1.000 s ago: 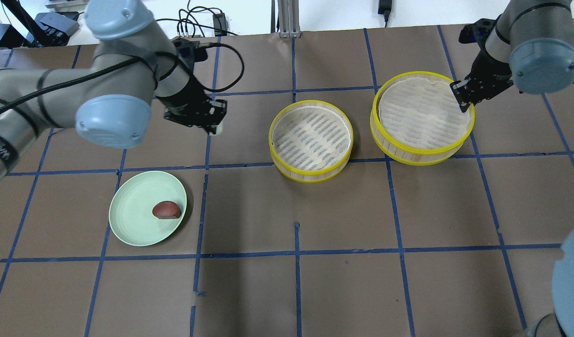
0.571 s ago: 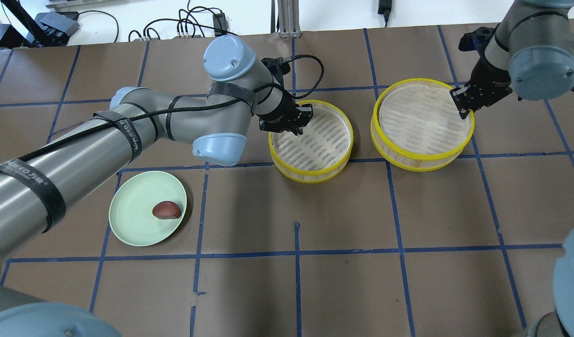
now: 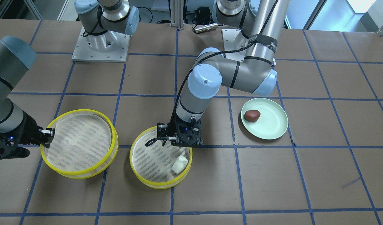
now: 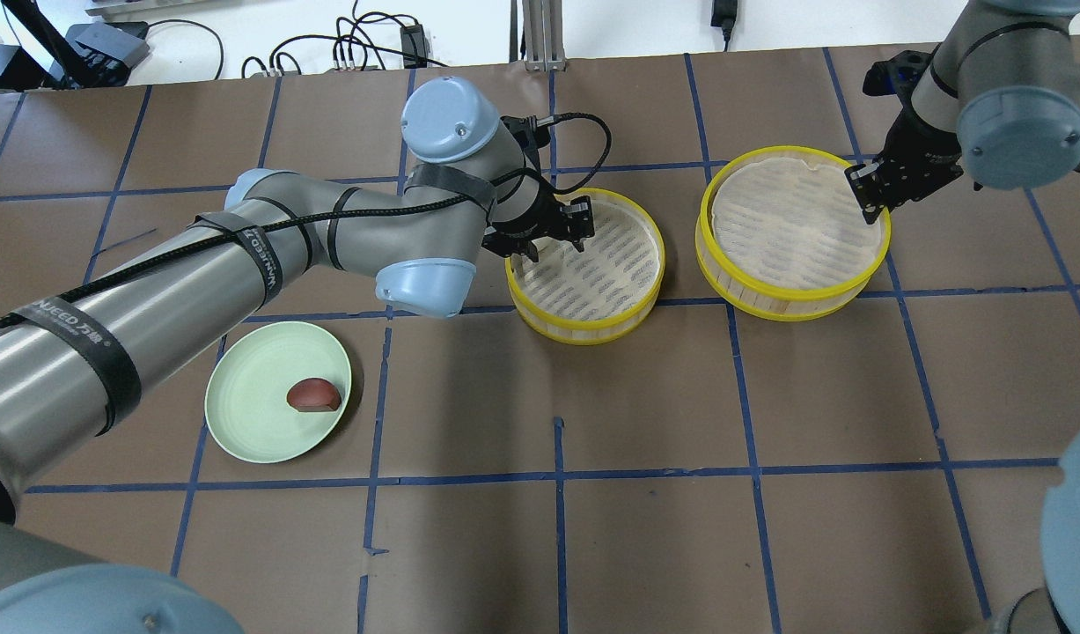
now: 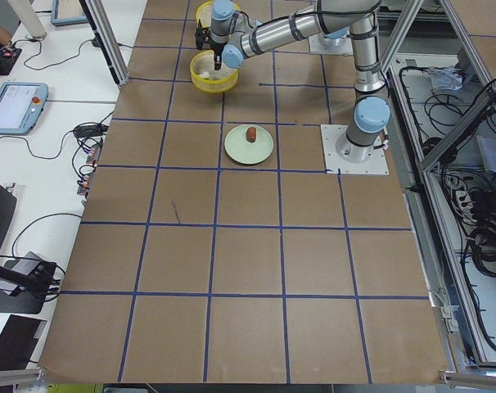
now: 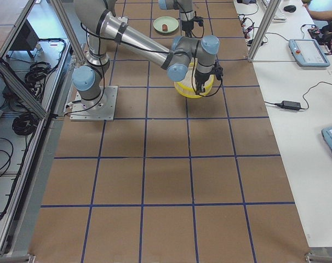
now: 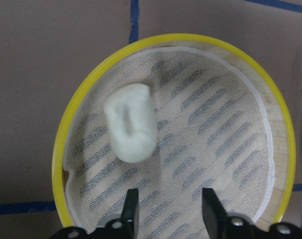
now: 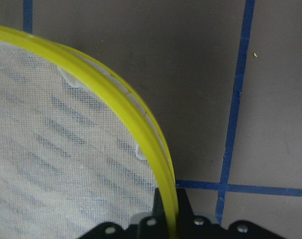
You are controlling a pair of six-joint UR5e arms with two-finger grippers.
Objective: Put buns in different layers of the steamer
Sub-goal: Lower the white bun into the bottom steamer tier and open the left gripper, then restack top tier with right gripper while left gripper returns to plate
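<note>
Left gripper point(image 7: 168, 211), jaws apart, hovers over the middle tray point(image 7: 61, 149); white bun point(image 7: 130, 128) lies inside; right gripper point(image 4: 865, 189) clamps the rim of the other tray point(image 4: 790, 304); red bun point(image 4: 313, 395) on plate point(image 4: 240, 414).

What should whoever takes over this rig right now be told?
Left gripper: open above the centre tray, holding nothing.
Right gripper: jaws closed on the rim of the empty tray, which looks slightly tilted.
White bun: lying on the centre tray's liner, clear of the jaws.
Brown bun: on the plate.
Done: white bun placed in one layer.
Left: brown bun into the empty tray, probably with the left arm, since the plate is on its side.
</note>
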